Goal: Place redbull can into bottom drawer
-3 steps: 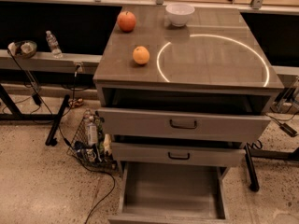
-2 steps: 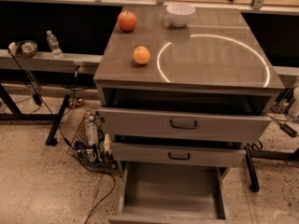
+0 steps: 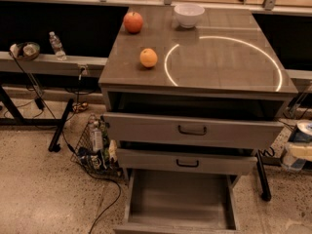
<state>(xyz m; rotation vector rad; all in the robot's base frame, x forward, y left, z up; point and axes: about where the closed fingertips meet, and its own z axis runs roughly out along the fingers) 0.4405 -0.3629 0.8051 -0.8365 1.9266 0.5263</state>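
Note:
The redbull can (image 3: 303, 136), blue and silver with a silver top, shows at the right edge of the camera view, level with the upper drawers. My gripper (image 3: 298, 152) enters from the right edge, and its pale fingers (image 3: 301, 151) are closed around the can's lower body. The can is held upright to the right of the cabinet, off the floor. The bottom drawer (image 3: 180, 199) is pulled out at the foot of the cabinet, its plain grey inside bare, down and to the left of the can.
Two shallower drawers (image 3: 192, 130) (image 3: 187, 163) stand partly open above it. On the cabinet top (image 3: 219, 62) are an orange (image 3: 148, 57), an apple (image 3: 133, 22) and a white bowl (image 3: 189, 14). A wire basket (image 3: 95, 150) and cables lie left; a table leg (image 3: 263, 179) stands right.
The can and gripper have come further into view at the right edge and sit lower than before. The cabinet, drawers and fruit have not moved.

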